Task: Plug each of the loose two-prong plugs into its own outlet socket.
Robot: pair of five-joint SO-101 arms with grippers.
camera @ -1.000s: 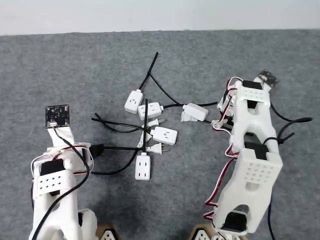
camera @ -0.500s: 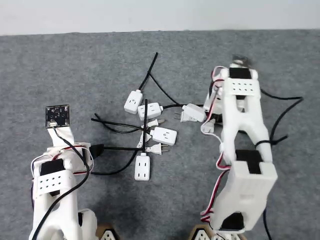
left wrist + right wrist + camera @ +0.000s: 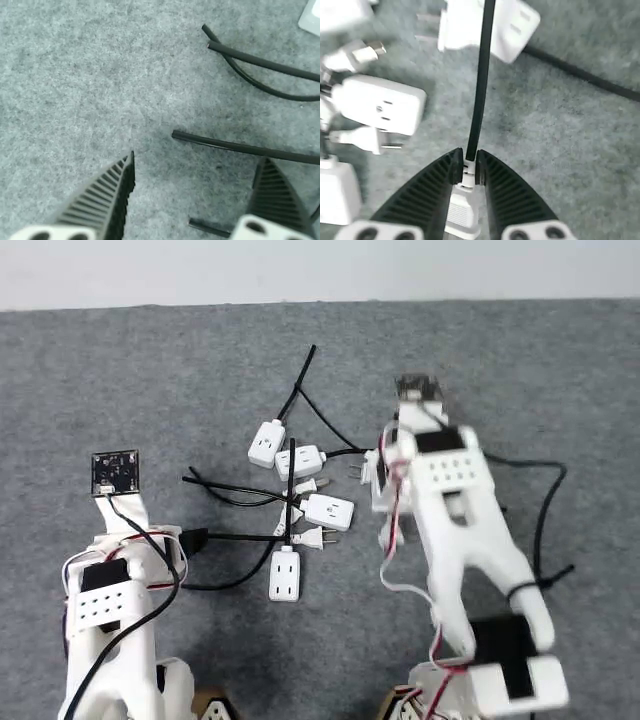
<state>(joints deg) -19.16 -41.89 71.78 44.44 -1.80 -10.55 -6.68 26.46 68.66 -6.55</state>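
Cords and white outlet sockets (image 3: 328, 511) are lying tangled in the middle of a grey carpeted table (image 3: 520, 350). The right gripper (image 3: 466, 162) is pinching a white plug (image 3: 461, 212) with its fingers almost fully together, right where the black cord (image 3: 481, 75) leaves the plug body. The prongs are not showing. That cord is running over a white socket block (image 3: 510, 25). A second loose plug (image 3: 362, 140) is lying just beside another socket. The left gripper (image 3: 197, 160) is hovering wide open, holding nothing, over carpet and a black cable end (image 3: 225, 146).

Likely trouble: with the grip sitting so near the cord, the plug may be pivoting once pushed, missing the slots. The sockets are lying unheld, so one could be sliding away under pressure, and the draped cord could be dragging its neighbours out of place.
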